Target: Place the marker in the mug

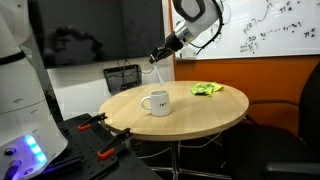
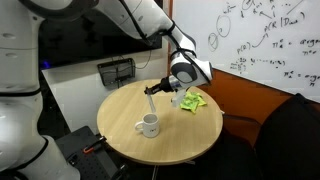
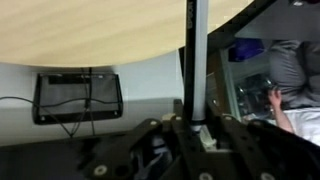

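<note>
While I hold the gripper [image 2: 154, 90] above the table [image 2: 195, 140], its fingers are pinched on the marker [image 3: 200, 55], which points down from between them. The mug [image 2: 148, 125] stands upright on the table below, clear of the marker, with a green cloth [image 2: 192, 100] nearby.

White arm [image 2: 140, 20] — black jaws (blurred)

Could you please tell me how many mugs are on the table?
1. The white ceramic mug stands on the round wooden table, apart from the crumpled green cloth. None seems hidden.
</note>
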Robot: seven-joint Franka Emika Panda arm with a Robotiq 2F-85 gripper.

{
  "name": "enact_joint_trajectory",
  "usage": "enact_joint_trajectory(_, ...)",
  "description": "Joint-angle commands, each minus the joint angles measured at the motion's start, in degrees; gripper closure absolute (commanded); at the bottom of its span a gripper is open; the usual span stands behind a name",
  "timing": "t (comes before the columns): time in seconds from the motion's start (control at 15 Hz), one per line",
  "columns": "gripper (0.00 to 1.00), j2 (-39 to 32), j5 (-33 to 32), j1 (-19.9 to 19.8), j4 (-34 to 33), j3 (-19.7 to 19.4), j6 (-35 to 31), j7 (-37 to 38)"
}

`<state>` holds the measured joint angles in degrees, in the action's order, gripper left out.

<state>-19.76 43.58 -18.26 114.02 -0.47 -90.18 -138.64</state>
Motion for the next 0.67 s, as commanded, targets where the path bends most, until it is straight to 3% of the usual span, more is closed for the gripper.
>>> enact_joint_trajectory(0.0, 0.93, -1.7, -1.7, 0.3, -3.7, -1.2, 10.4, -7.0)
enact_joint_trajectory(0.27, 0.93, -7.1, -5.1, 0.2, -8.1, -1.7, 18.9, -15.5)
enact_joint_trajectory(0.33, 0.93, -8.6, -7.9, -9.1, -11.8, 10.2, 19.0, -11.6)
enact_joint_trajectory(0.4, 0.93, -10.7, -9.6, -10.6, -13.9, 12.4, 19.8, -11.7)
enact_joint_trajectory(0.6, 0.93, -18.5, -18.6, -21.1, -22.0, 27.3, 20.8, -10.6)
